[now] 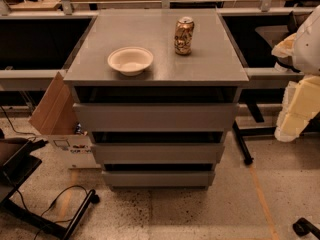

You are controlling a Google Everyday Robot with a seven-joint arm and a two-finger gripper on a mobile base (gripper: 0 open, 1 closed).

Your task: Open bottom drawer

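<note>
The grey cabinet [155, 71] stands in the middle of the view with three flat drawer fronts stacked below its top. The bottom drawer [159, 178] is the lowest and narrowest front, just above the floor, with a dark gap above it; no tray shows. My gripper [289, 128] is at the right edge, at the lower end of the white and yellowish arm. It hangs to the right of the cabinet and higher than its top, apart from the drawers and well above the bottom drawer.
A white bowl [130, 60] and a drink can [183, 35] stand on the cabinet top. A cardboard box [55, 109] leans at the cabinet's left. Cables [60, 204] and a black frame lie on the floor at left. Black stand legs [242, 144] are at right.
</note>
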